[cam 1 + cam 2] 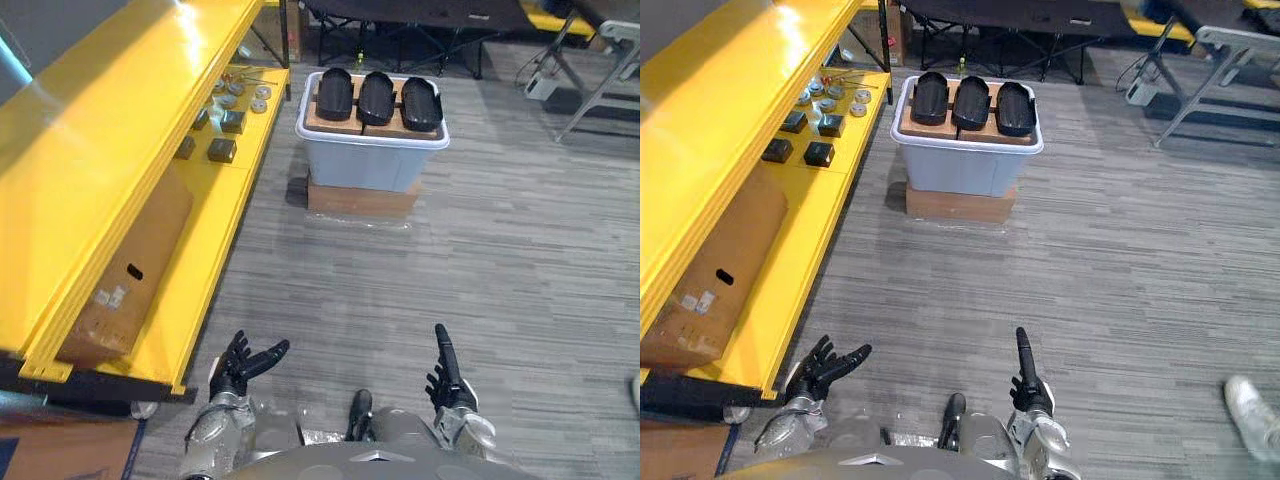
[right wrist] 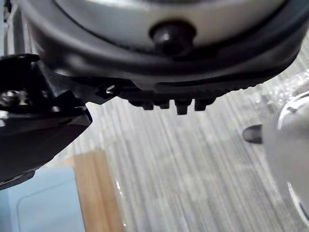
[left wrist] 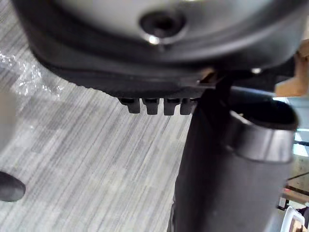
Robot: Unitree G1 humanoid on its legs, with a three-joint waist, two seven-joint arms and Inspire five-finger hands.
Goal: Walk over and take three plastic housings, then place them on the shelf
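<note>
Left fingers: spread and relaxed; nothing is held.
Right fingers: kept open; nothing is grasped.
Hands: the left hand and right hand are seen low over the grey floor.
Task parts: three plastic housings are laid side by side atop the pale bin, well apart from both hands.
Left side: the yellow shelf is seen beside the bin.

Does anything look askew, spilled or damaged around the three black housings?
Nothing stands out. The three black housings lie in a tidy row on the grey bin, which stands upright on its cardboard base.
</note>
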